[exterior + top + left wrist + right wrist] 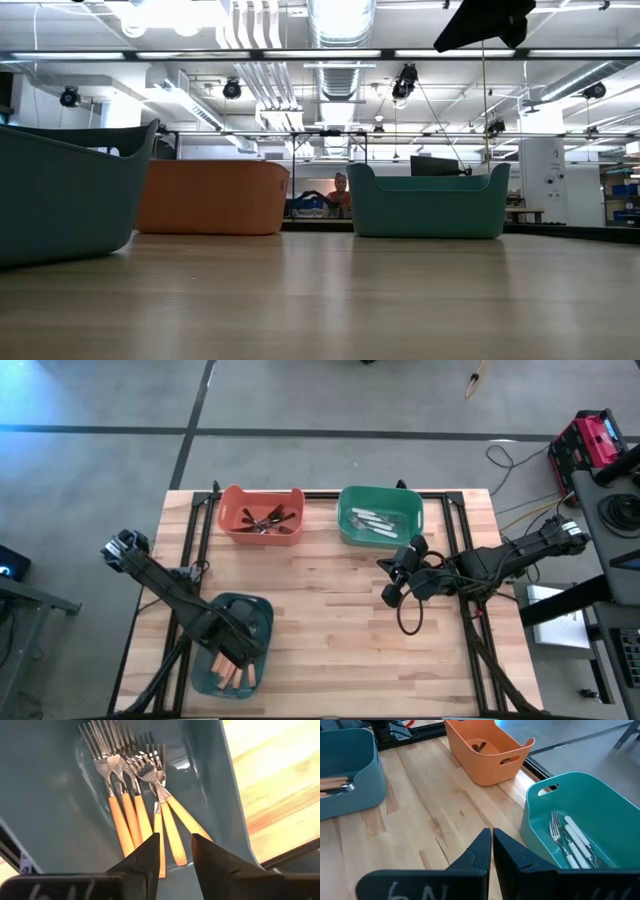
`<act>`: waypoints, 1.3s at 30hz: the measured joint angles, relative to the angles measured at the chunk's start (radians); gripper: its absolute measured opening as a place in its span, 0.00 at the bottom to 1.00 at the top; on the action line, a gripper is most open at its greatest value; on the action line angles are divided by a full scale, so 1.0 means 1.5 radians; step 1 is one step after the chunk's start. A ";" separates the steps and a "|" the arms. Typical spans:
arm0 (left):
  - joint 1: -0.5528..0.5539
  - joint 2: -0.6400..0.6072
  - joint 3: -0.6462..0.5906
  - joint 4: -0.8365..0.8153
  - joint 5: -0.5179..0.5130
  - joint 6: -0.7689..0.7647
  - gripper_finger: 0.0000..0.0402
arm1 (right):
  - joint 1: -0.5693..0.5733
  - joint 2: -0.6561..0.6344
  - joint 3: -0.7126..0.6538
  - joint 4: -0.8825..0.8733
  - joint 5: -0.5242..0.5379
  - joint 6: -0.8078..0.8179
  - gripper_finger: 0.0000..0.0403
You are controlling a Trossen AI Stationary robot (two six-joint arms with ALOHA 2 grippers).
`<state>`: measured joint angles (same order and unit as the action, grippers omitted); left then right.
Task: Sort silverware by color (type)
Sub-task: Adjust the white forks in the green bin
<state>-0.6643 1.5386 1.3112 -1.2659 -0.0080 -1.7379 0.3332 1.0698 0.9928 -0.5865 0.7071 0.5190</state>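
A: From above, what sits on the pale wooden plank counter [330, 620]?

B: Three plastic bins. The orange rectangular bin [261, 515] at the far edge holds the all-black forks [268, 520]. Just beside it, the green rectangular bin [380, 516] holds the white-handled forks [375, 520]. The dark teal bin [232, 645] stands near the front on the left, with the orange-handled metal forks [236, 678] inside.

A: And the arms?

B: The left claw [235, 643] hangs over the dark teal bin. The right claw [392, 580] hovers above bare counter, near the green bin.

A: The level view across the counter?

B: All three bins stand upright on the wood: dark teal [70, 190] closest, orange [215, 197] and green [428, 203] farther back. A person [341, 193] shows in the room behind, between the two far bins. A dark piece of an arm hangs in at the top.

A: The left wrist camera?

B: The left claw [176, 851] is parted and grasping nothing, its fingers [149, 851] just above the handle ends of the orange-handled forks [142, 815], which lie bunched on the bin floor, tines together.

A: The right wrist camera?

B: The right claw [492, 845] is clenched tight, empty, over the wood. Beyond it lie the white-handled forks [572, 842] in the green bin [580, 805], the orange bin [485, 750], and the teal bin [350, 770].
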 joint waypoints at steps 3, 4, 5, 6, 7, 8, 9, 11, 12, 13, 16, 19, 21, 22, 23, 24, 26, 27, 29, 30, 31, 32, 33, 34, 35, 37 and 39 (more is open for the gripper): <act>0.000 -0.028 -0.020 -0.001 0.000 -0.007 0.20 | 0.000 0.000 0.000 0.000 0.000 0.000 0.02; 0.000 -0.038 -0.026 0.000 -0.001 -0.008 0.19 | 0.000 0.000 0.000 0.000 0.000 0.000 0.02; 0.000 -0.048 -0.034 0.002 -0.002 -0.010 0.18 | 0.000 0.000 0.000 0.000 0.000 0.000 0.02; 0.000 -0.061 -0.043 0.008 -0.007 -0.012 0.18 | 0.000 0.000 0.000 0.000 0.000 0.000 0.02; 0.001 -0.074 -0.054 0.022 -0.014 -0.015 0.17 | 0.000 0.000 0.000 0.000 -0.001 0.000 0.02; 0.001 -0.088 -0.068 0.041 -0.024 -0.016 0.16 | 0.000 0.000 0.000 0.000 -0.001 0.000 0.02; 0.001 -0.101 -0.082 0.064 -0.036 -0.018 0.15 | 0.000 0.000 0.000 0.000 -0.001 0.000 0.02; 0.001 -0.128 -0.116 0.115 -0.058 -0.024 0.13 | 0.000 0.000 0.000 0.000 -0.001 0.000 0.02; 0.001 -0.140 -0.132 0.140 -0.069 -0.029 0.12 | 0.000 0.000 0.000 0.000 -0.001 0.001 0.02; 0.001 -0.151 -0.149 0.165 -0.078 -0.035 0.11 | 0.000 0.000 0.000 0.000 -0.001 0.002 0.02; 0.002 -0.170 -0.195 0.223 -0.094 -0.062 0.09 | 0.000 -0.001 0.000 0.001 -0.003 0.009 0.02; 0.004 -0.172 -0.225 0.261 -0.094 -0.072 0.09 | 0.000 -0.001 0.000 0.001 -0.006 0.033 0.02; 0.005 -0.166 -0.234 0.274 -0.094 -0.072 0.09 | 0.000 -0.001 0.000 0.002 -0.007 0.038 0.02; 0.005 -0.162 -0.237 0.275 -0.094 -0.072 0.09 | 0.000 -0.001 0.000 0.005 -0.008 0.038 0.02; 0.007 -0.159 -0.239 0.275 -0.094 -0.072 0.09 | 0.000 -0.001 0.000 0.010 -0.012 0.038 0.02; 0.008 -0.156 -0.239 0.275 -0.094 -0.070 0.09 | -0.002 -0.001 0.000 0.018 -0.018 0.037 0.02; 0.012 -0.154 -0.239 0.278 -0.094 -0.063 0.09 | -0.011 -0.001 0.000 0.040 -0.032 0.033 0.02; 0.015 -0.154 -0.239 0.281 -0.094 -0.058 0.09 | -0.017 -0.001 0.000 0.052 -0.042 0.032 0.02; 0.024 -0.158 -0.238 0.286 -0.094 -0.043 0.09 | -0.037 -0.001 0.000 0.081 -0.062 0.024 0.02; 0.029 -0.161 -0.236 0.283 -0.094 -0.034 0.09 | -0.047 -0.001 0.000 0.094 -0.073 0.017 0.02; 0.036 -0.163 -0.230 0.282 -0.094 -0.021 0.09 | -0.057 -0.001 0.000 0.107 -0.080 0.010 0.02; 0.045 -0.167 -0.222 0.285 -0.094 -0.003 0.09 | -0.068 -0.001 0.000 0.119 -0.084 0.007 0.02; 0.053 -0.170 -0.214 0.285 -0.094 0.019 0.09 | -0.078 -0.001 0.000 0.126 -0.088 0.005 0.02; 0.063 -0.173 -0.207 0.283 -0.094 0.045 0.09 | -0.086 -0.001 0.002 0.128 -0.089 0.005 0.02; 0.075 -0.174 -0.198 0.281 -0.094 0.070 0.09 | -0.094 -0.001 0.007 0.125 -0.089 0.004 0.02; 0.096 -0.176 -0.181 0.268 -0.095 0.118 0.09 | -0.108 -0.001 0.022 0.124 -0.090 0.001 0.02; 0.118 -0.177 -0.167 0.243 -0.099 0.157 0.09 | -0.121 0.001 0.039 0.118 -0.090 -0.006 0.02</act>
<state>-0.4878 1.2736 1.0609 -0.9017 -0.1570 -1.5029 0.1513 1.0716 1.0519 -0.4094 0.5720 0.5101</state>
